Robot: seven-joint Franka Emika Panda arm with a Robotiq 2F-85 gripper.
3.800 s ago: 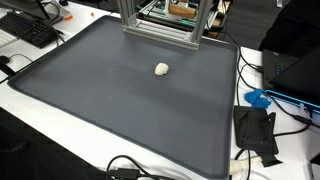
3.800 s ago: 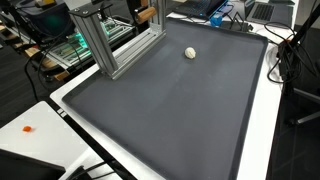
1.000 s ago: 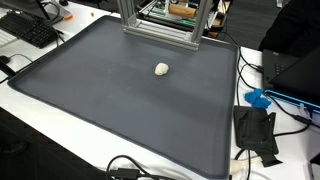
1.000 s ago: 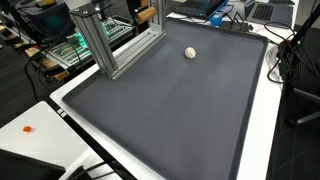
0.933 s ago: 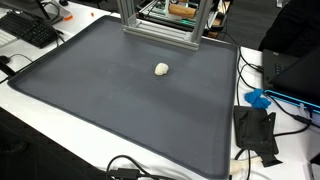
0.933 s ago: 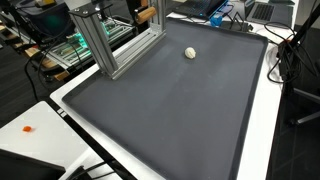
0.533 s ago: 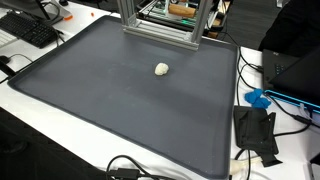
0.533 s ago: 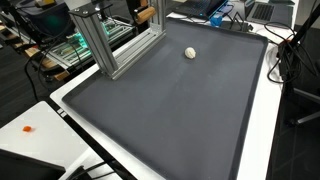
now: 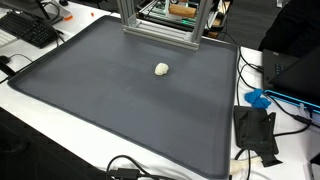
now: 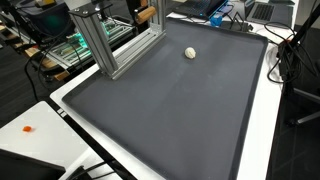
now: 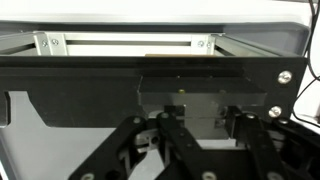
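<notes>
A small white roundish lump (image 9: 162,69) lies alone on the dark grey mat (image 9: 110,100), toward its far side, and shows in both exterior views (image 10: 190,53). Neither the arm nor the gripper appears in either exterior view. In the wrist view, the gripper (image 11: 205,172) fills the lower part with its black linkages. Its fingertips reach up from the bottom edge, and the gap between them is in view. A grey block shows between the links. Ahead of it stand a black panel (image 11: 90,85) and an aluminium rail (image 11: 125,43).
An aluminium frame (image 9: 160,20) stands at the mat's far edge (image 10: 105,40). A keyboard (image 9: 30,30), cables (image 9: 130,168), a black bracket (image 9: 255,130) and a blue item (image 9: 258,98) lie on the white table around the mat.
</notes>
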